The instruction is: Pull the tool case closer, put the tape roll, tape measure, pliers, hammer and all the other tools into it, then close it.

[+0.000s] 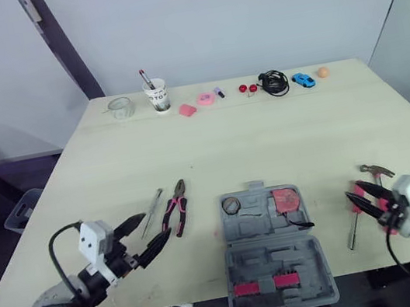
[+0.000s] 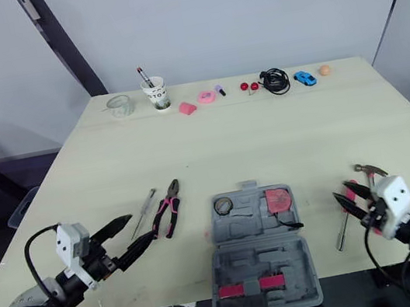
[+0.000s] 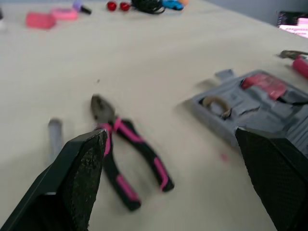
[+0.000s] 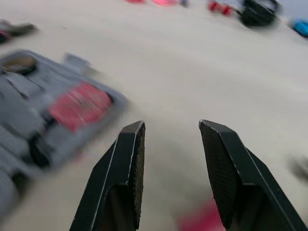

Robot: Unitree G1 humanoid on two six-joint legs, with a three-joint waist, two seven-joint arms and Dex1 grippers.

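Observation:
The grey tool case [image 1: 275,264] lies open at the table's front centre. A tape roll [image 1: 231,205] and a red tape measure [image 1: 285,200] rest in its far half. Pink-handled pliers [image 1: 176,208] and a thin metal tool [image 1: 152,212] lie to the left of the case. My left gripper [image 1: 155,229] stands open just short of the pliers [image 3: 126,159], holding nothing. A red-handled hammer [image 1: 355,216] lies to the right of the case, head [image 1: 377,170] pointing away. My right gripper [image 1: 358,199] hovers open over the handle, its fingers [image 4: 130,168] aimed towards the case [image 4: 43,120].
Along the far edge stand a glass jar [image 1: 120,108], a paper cup with a pen [image 1: 157,96], pink items [image 1: 197,104], two red balls [image 1: 247,88], a black cable [image 1: 273,82], a blue toy car [image 1: 303,80] and an orange ball [image 1: 323,71].

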